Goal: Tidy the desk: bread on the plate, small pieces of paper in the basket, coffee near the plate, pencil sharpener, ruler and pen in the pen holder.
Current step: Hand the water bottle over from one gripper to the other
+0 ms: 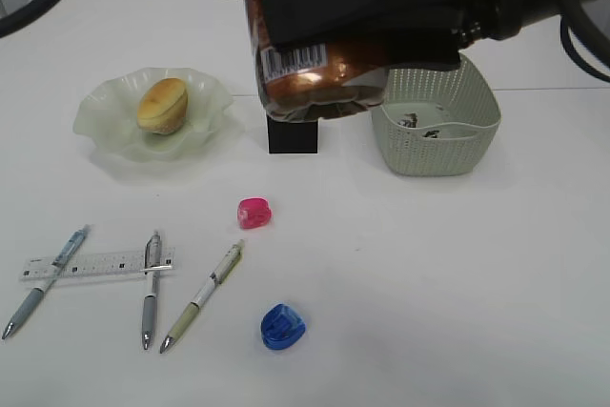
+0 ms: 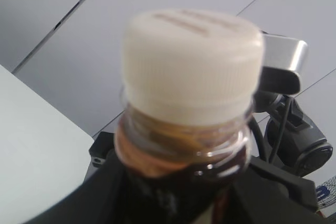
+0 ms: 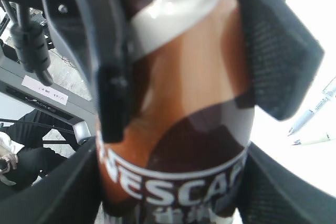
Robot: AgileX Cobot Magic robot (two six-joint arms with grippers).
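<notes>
two pencil sharpeners, blue (image 1: pixel 282 326) and pink (image 1: pixel 254 213), lie nearest on the white table (image 1: pixel 457 293), pens (image 1: pixel 150 288) and ruler (image 1: pixel 95 265) at nine o'clock. beyond, bread (image 1: pixel 162 105) sits on the plate (image 1: pixel 100 126). the coffee (image 1: pixel 310 83) hangs above the pen holder (image 1: pixel 292 134), both arms' jaws clamped on it, basket (image 1: pixel 438 131) at three o'clock.

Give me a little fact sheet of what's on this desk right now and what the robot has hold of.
held item: coffee bottle, lifted clear of the desk, with fingers from both arms around it
plate: holds the bread
basket: paper scraps inside
pen holder: black, partly hidden behind the bottle
loose on desk: pink sharpener, blue sharpener, ruler, three pens
ruler position: lies across two of the pens
</notes>
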